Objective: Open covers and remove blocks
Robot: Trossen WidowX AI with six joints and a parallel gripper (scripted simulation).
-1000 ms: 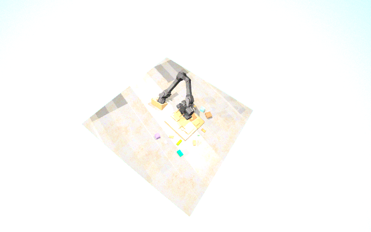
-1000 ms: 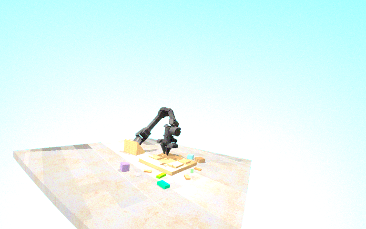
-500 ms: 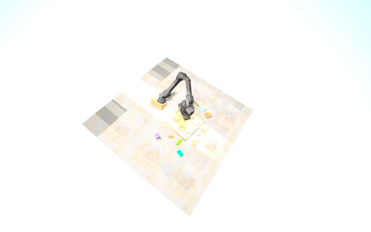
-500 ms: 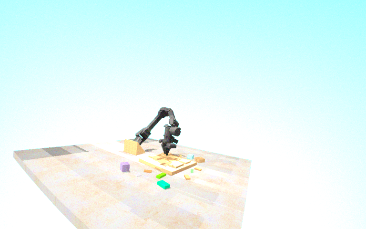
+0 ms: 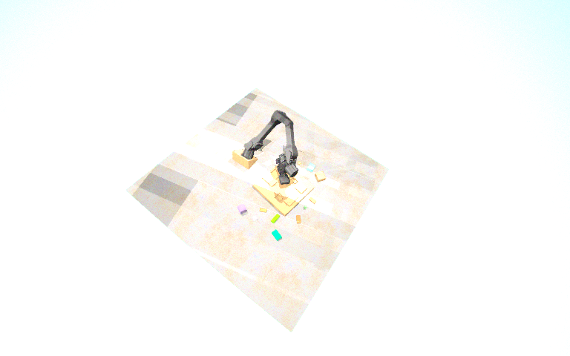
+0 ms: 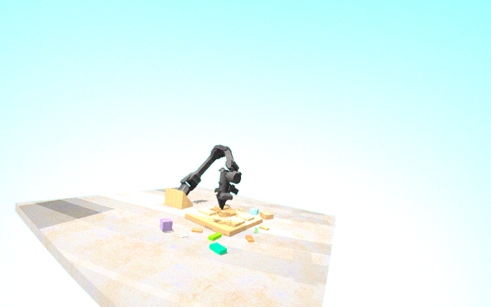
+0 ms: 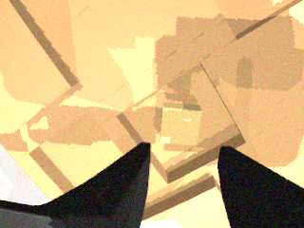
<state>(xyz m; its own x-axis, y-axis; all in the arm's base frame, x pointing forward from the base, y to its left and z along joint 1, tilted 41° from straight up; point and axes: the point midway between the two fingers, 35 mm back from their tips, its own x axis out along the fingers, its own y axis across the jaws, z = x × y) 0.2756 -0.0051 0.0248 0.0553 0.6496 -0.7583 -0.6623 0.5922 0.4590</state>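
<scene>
The wooden puzzle board [image 5: 269, 196] [image 6: 210, 225] lies flat, with several raised tan covers on it. In the wrist view a small pale square piece [image 7: 180, 127] shows inside a tilted square outline; I cannot tell whether it is a knob or a block in a well. My gripper [image 6: 221, 208] [image 7: 184, 154] points down over the rear part of the board, its fingers part-way open with nothing between them. In the wrist view the fingertips are just below the pale piece. The arm hides part of the board in the top view. Which covers are open is too small to tell.
Around the board lie a purple cube [image 5: 242, 208] [image 6: 165, 224], a lime block [image 5: 274, 218] [image 6: 215, 236], a teal block [image 5: 276, 234] [image 6: 217, 248], an orange block [image 5: 298, 219] [image 6: 249, 238], a light-blue block [image 5: 311, 167] [image 6: 254, 211] and a wooden block [image 5: 320, 176] [image 6: 266, 215]. A wooden wedge [image 5: 243, 159] [image 6: 174, 198] stands by the arm's base.
</scene>
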